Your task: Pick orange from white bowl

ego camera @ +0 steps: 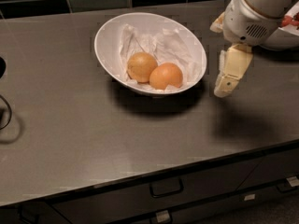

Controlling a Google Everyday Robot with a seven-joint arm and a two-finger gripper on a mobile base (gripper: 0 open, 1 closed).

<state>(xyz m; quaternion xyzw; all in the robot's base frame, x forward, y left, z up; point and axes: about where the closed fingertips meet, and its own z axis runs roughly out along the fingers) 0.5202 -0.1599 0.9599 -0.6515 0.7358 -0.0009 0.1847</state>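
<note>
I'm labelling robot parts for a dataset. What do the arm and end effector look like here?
The arm is a bulky rounded white housing with a slotted vent and tan ring. The end effector, right of the white bowl, is cream, blocky and jointed. No cables show.

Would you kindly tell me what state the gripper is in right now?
Gripper: hangs over the counter beside the white bowl, apart from the orange lying inside; it is fully open.
</note>
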